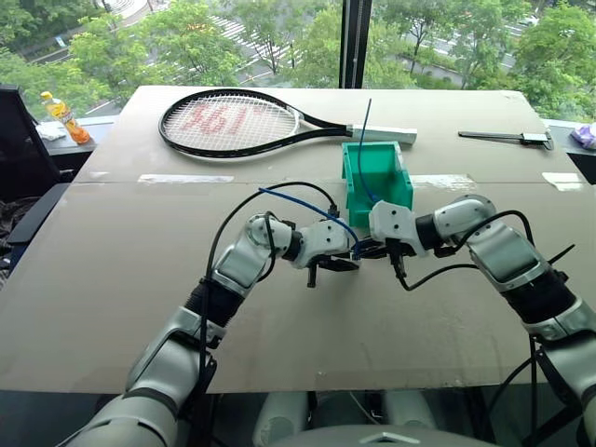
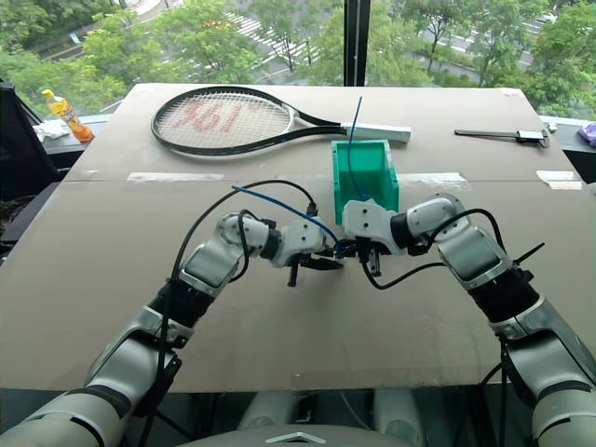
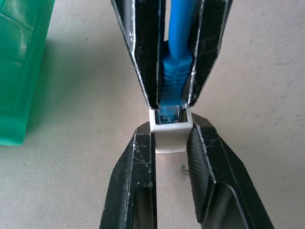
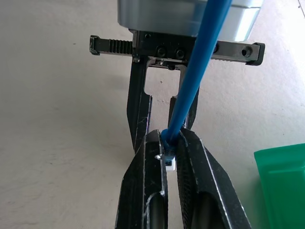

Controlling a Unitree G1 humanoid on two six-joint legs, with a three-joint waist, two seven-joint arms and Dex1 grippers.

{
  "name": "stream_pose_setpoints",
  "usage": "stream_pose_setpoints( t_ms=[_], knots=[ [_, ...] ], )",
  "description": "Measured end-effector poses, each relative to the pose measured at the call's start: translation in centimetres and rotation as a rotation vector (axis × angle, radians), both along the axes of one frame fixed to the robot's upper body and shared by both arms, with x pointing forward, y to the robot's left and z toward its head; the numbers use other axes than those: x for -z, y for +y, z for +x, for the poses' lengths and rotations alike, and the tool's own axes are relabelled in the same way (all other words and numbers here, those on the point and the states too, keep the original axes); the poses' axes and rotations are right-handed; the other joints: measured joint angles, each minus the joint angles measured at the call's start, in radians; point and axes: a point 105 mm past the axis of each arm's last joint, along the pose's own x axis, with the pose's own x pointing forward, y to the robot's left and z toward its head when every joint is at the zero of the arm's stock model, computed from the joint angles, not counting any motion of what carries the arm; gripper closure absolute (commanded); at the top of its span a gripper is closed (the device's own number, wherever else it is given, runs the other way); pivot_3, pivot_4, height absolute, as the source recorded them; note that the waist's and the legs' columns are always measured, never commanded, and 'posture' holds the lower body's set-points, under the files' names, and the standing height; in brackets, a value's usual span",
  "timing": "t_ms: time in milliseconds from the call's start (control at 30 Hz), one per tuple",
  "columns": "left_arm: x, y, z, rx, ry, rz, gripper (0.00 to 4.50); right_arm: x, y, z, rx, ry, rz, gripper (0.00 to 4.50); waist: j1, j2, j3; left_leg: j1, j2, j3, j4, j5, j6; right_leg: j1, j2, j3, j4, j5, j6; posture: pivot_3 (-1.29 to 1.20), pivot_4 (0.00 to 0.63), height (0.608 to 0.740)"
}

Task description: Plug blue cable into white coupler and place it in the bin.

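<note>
My left wrist view gives the clearest look: the blue cable (image 3: 180,28) has its clear plug seated at the mouth of the white coupler (image 3: 169,133), which my left gripper (image 3: 170,143) pinches between its jaws, while my right gripper (image 3: 169,57) comes in from opposite, jaws pressed on the plug's boot. How deep the plug sits I cannot tell. From my right wrist the coupler is a white sliver between black fingers (image 4: 143,167). My head views hide it behind both grippers, meeting just above the table (image 1: 112,279), in front of the bin (image 1: 377,177). There a second blue cable (image 1: 364,126) stands in the bin, before a racket (image 1: 233,123).
</note>
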Motion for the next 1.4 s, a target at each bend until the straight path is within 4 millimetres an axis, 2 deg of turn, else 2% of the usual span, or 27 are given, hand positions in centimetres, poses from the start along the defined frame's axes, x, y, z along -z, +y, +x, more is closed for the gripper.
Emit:
stream_pose_setpoints(
  t_ms=[100, 200, 267, 300, 367, 400, 467, 600, 667, 767, 833, 900, 967, 1133, 1300, 1367, 1400],
  knots=[
    [0.1, 0.4, 0.1, -0.02, 0.01, -0.006, 4.2, 0.2, 0.6, 0.1, 0.043, -0.028, 0.09, 4.5, -0.004, -0.002, -0.004, 0.001, 0.002, 0.0, -0.001, 0.0, 0.0, 0.0, 0.001, 0.0, 0.001, -0.002, 0.003, 0.0, 0.15, 0.74],
    [0.0, 0.6, -0.2, -0.045, 0.031, -0.033, 4.2, 0.0, 0.7, -0.1, 0.113, -0.013, 0.221, 3.52, -0.008, 0.001, -0.001, 0.0, 0.002, 0.001, 0.0, 0.0, 0.0, -0.002, 0.002, 0.001, 0.001, 0.001, -0.001, 0.0, 0.15, 0.74],
    [-0.1, 0.1, -0.9, -0.036, 0.061, -0.065, 4.2, -0.8, 0.6, -0.6, 0.142, -0.016, 0.286, 2.6, -0.006, 0.002, 0.001, -0.005, 0.002, 0.001, 0.0, 0.0, 0.0, -0.007, 0.001, 0.001, 0.002, 0.001, -0.001, 0.0, 0.15, 0.74],
    [-0.4, -0.1, -1.3, -0.044, 0.086, -0.086, 4.2, -2.4, 0.3, -0.9, 0.162, -0.051, 0.344, 2.21, -0.004, 0.003, 0.001, -0.011, 0.002, 0.0, 0.0, 0.0, 0.0, -0.012, 0.001, 0.001, 0.002, 0.003, 0.003, 0.0, 0.15, 0.74],
    [-1.1, 0.2, -1.4, -0.073, 0.118, -0.118, 4.2, -5.1, -0.7, -1.2, 0.199, -0.131, 0.424, 1.11, -0.003, 0.003, 0.001, -0.016, 0.002, 0.0, 0.001, 0.0, -0.001, -0.016, 0.001, 0.001, 0.002, 0.004, 0.003, 0.0, 0.15, 0.74],
    [-1.5, 0.4, -1.4, -0.086, 0.124, -0.136, 4.2, -6.2, -1.1, -1.5, 0.216, -0.164, 0.459, 0.85, -0.002, 0.002, 0.001, -0.016, 0.002, 0.0, 0.001, 0.0, -0.001, -0.016, 0.001, 0.001, 0.002, 0.003, 0.003, 0.0, 0.15, 0.74],
    [-2.9, 0.9, -1.2, -0.142, 0.156, -0.189, 4.2, -8.0, -2.1, -2.5, 0.258, -0.198, 0.526, 0.85, -0.001, 0.002, 0.001, -0.016, 0.002, -0.001, 0.0, 0.0, 0.0, -0.016, 0.001, 0.0, 0.001, 0.003, 0.003, 0.0, 0.15, 0.74],
    [-4.3, 1.7, -0.6, -0.243, 0.243, -0.221, 4.2, -8.3, -3.9, -4.8, 0.334, -0.198, 0.552, 0.85, 0.002, 0.001, 0.002, -0.017, 0.001, -0.002, 0.0, 0.0, 0.0, -0.015, 0.001, -0.001, 0.001, 0.003, 0.004, 0.0, 0.15, 0.74],
    [-6.3, 1.3, 0.9, -0.311, 0.314, -0.242, 4.2, -7.3, -5.6, -5.8, 0.461, -0.192, 0.552, 0.85, 0.017, -0.003, 0.005, -0.017, 0.001, -0.004, 0.001, 0.0, 0.0, -0.015, 0.002, -0.003, 0.001, 0.0, 0.007, 0.0, 0.15, 0.74],
    [-11.7, 0.0, 3.9, -0.402, 0.332, -0.355, 4.2, -5.0, -8.2, -6.7, 0.661, -0.189, 0.506, 0.85, 0.017, -0.003, 0.005, -0.015, 0.0, -0.002, 0.002, 0.0, 0.0, -0.013, 0.003, 0.001, 0.001, 0.0, 0.008, 0.0, 0.15, 0.74],
    [-13.4, -1.0, 4.6, -0.408, 0.343, -0.385, 4.2, -4.3, -9.0, -6.9, 0.733, -0.186, 0.505, 0.85, 0.008, -0.003, 0.005, -0.013, -0.001, -0.001, 0.002, 0.0, 0.0, -0.012, 0.003, 0.002, 0.0, -0.002, 0.006, 0.0, 0.15, 0.74],
    [-13.4, -2.7, 5.7, -0.444, 0.421, -0.377, 4.2, -3.7, -9.8, -7.4, 0.812, -0.197, 0.509, 0.85, -0.002, -0.003, 0.005, -0.014, -0.001, -0.001, 0.001, 0.0, 0.0, -0.012, 0.003, 0.002, 0.001, -0.001, 0.007, 0.0, 0.15, 0.74],
    [-12.9, -3.6, 6.6, -0.484, 0.477, -0.355, 4.2, -3.1, -10.3, -7.8, 0.856, -0.204, 0.491, 0.85, -0.006, -0.003, 0.005, -0.014, -0.001, -0.001, 0.001, 0.0, 0.0, -0.013, 0.004, 0.003, 0.001, 0.0, 0.009, 0.0, 0.15, 0.74],
    [-11.5, -5.3, 8.9, -0.579, 0.481, -0.292, 4.2, -2.5, -11.0, -8.0, 0.935, -0.227, 0.493, 0.85, -0.007, -0.004, 0.006, -0.014, -0.002, 0.0, 0.0, 0.0, 0.0, -0.015, 0.006, 0.003, 0.001, -0.001, 0.009, 0.0, 0.15, 0.74],
    [-9.8, -5.0, 9.7, -0.64, 0.546, -0.282, 1.7, -2.8, -11.0, -8.5, 0.949, -0.246, 0.494, 0.75, -0.007, -0.005, 0.007, -0.016, -0.001, -0.001, 0.0, 0.0, 0.0, -0.016, 0.006, 0.003, 0.0, 0.0, 0.009, 0.0, 0.15, 0.74],
    [-10.1, -4.9, 9.8, -0.646, 0.55, -0.285, 0.6, -2.6, -11.0, -8.8, 0.958, -0.24, 0.488, 0.75, -0.003, -0.005, 0.008, -0.016, -0.001, -0.001, 0.0, 0.0, 0.0, -0.016, 0.006, 0.003, 0.0, 0.0, 0.009, 0.0, 0.15, 0.74],
    [-10.4, -4.7, 9.9, -0.649, 0.541, -0.282, 0.2, -2.6, -11.0, -8.9, 0.959, -0.239, 0.486, 0.75, -0.003, -0.006, 0.008, -0.017, -0.001, 0.0, 0.0, 0.0, 0.0, -0.016, 0.005, 0.003, 0.0, 0.0, 0.009, 0.0, 0.15, 0.74]
  ],
)
